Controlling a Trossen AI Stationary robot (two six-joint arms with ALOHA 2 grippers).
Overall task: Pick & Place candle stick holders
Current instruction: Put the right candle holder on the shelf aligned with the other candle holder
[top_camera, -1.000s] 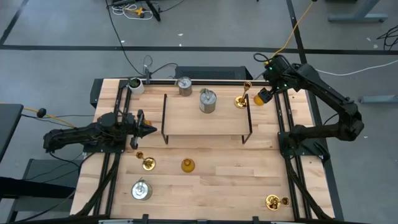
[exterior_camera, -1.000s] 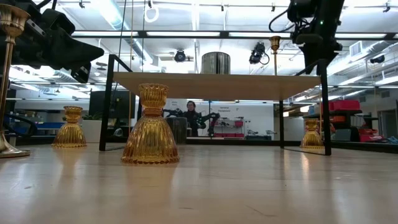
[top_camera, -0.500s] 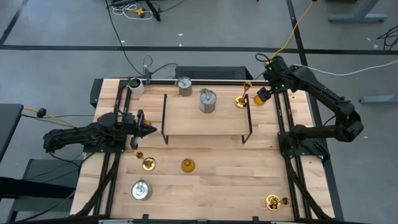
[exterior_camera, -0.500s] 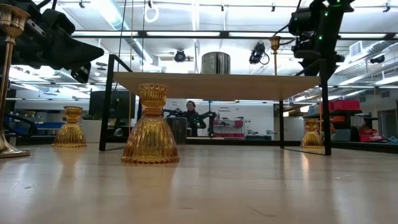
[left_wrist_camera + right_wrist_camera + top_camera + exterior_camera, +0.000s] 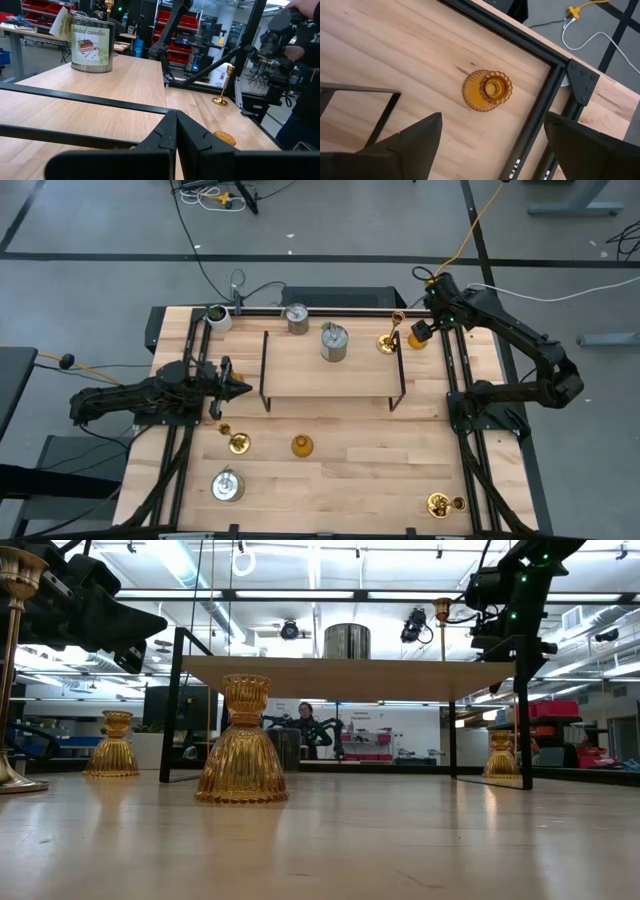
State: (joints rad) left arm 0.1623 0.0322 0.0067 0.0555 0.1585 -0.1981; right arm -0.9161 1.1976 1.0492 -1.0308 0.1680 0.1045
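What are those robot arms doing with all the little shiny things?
The right arm's tool hangs open above a ribbed amber glass candle holder at the table's far right corner, not touching it. The left arm's tool waits shut beside the wooden rack, which holds a silver metal candle tin.

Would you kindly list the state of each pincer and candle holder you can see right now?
Right pincer: open, above the amber holder by the rack.
Left pincer: shut, holding nothing, at the rack's left side.
Amber holder by the rack: upright on the table, untouched.
Silver can holder: upright on the wooden rack.
Gold holder: upright on the rack.
Front amber holder: upright on the table.
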